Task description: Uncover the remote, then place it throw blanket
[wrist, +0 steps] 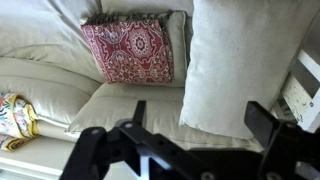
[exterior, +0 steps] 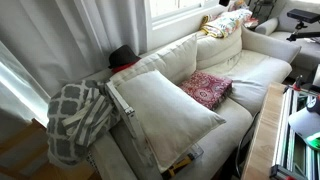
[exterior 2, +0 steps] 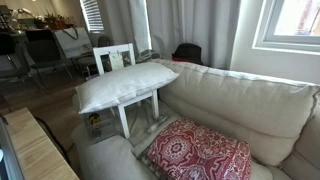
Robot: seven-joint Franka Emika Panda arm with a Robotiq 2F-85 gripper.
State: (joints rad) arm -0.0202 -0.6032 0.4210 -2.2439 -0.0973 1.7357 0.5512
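Gripper [wrist: 200,110] fills the bottom of the wrist view, its two fingers spread wide apart and holding nothing, poised above the sofa [wrist: 45,85] seat. Ahead of it a red cushion [wrist: 127,48] lies flat on the seat. Closer, off to the right in that view, lies a big cream pillow [wrist: 240,60]. The remote shows in no view, so it is probably hidden under one of these. The uncovering step looks not yet begun. Next the fingers need to pinch a cushion edge and lift it aside. The throw blanket [exterior: 72,118] hangs on the sofa arm, beyond the cream pillow.
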